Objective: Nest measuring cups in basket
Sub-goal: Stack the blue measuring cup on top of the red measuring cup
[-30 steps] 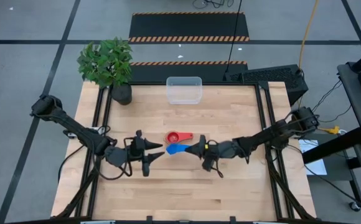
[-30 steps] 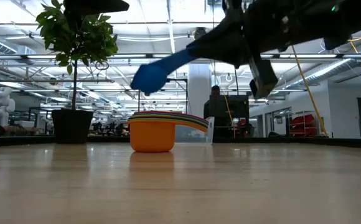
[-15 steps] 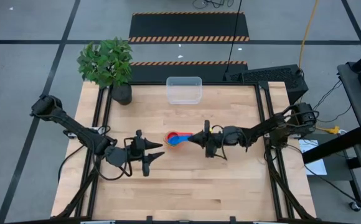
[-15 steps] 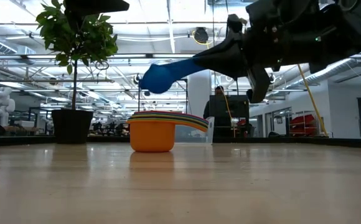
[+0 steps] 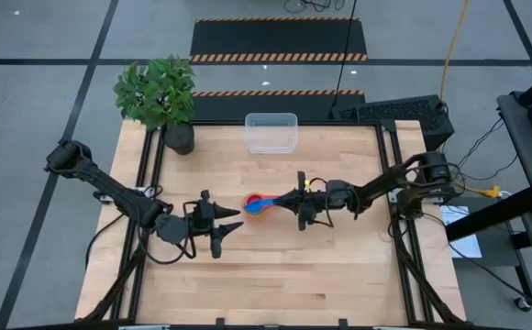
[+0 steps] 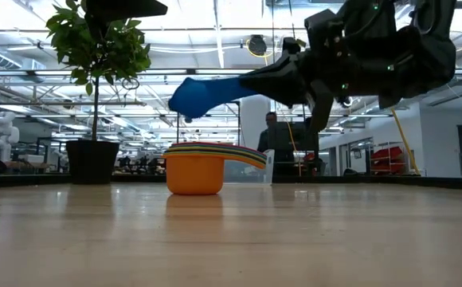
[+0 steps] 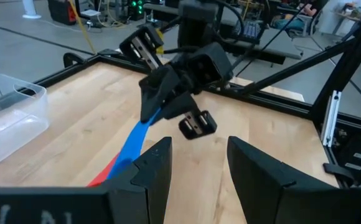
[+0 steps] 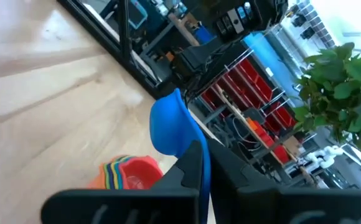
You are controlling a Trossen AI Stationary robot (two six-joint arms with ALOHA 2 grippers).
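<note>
Bright, even overhead light; ceiling glare in low view; wrist views blurred.

Glossy plastic cups [image 6: 197,171], matt wooden table [image 5: 339,275].

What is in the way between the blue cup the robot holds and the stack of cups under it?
Nothing visible. The right gripper holds the blue cup by its handle in clear air above the stack of cups.
</note>
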